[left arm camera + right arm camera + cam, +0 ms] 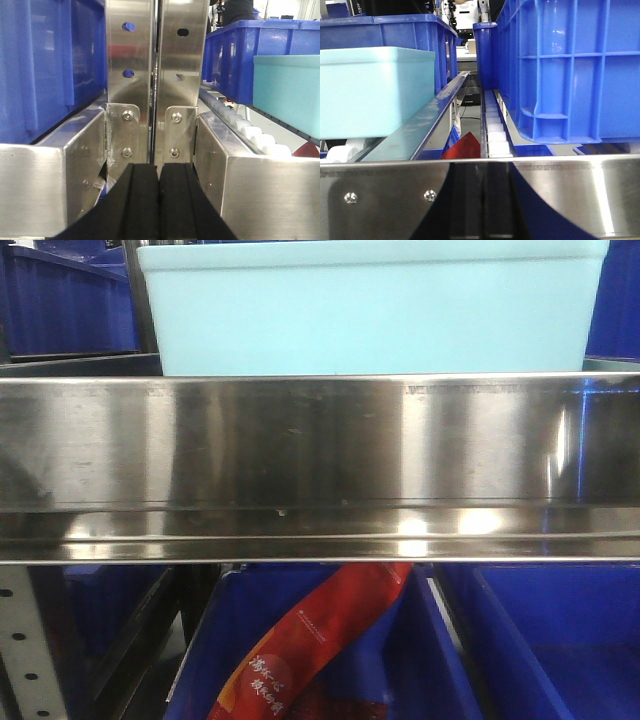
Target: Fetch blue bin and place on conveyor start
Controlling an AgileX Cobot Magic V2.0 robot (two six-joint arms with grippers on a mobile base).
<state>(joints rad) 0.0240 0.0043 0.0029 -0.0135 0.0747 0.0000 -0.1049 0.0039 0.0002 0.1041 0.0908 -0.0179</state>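
1. left gripper (160, 200): black pads pressed together, holding nothing, nosed up to the shelf posts (150, 65).
2. right gripper: black fingers closed together, in front of the steel rail (560, 195).
3. blue bin (370, 310): on the shelf behind the steel rail, long side across, between both arms. it lies right of the left wrist, left of the right.
4. front view shows a red packet (310, 640) below. conveyor unseen.

The bin (370, 310) sits behind the rail (320, 450), just above it; crates (540, 640) and a packet (310, 640) lie below the rail.

Bright, even light; glare on steel rail (430, 525); soft focus.
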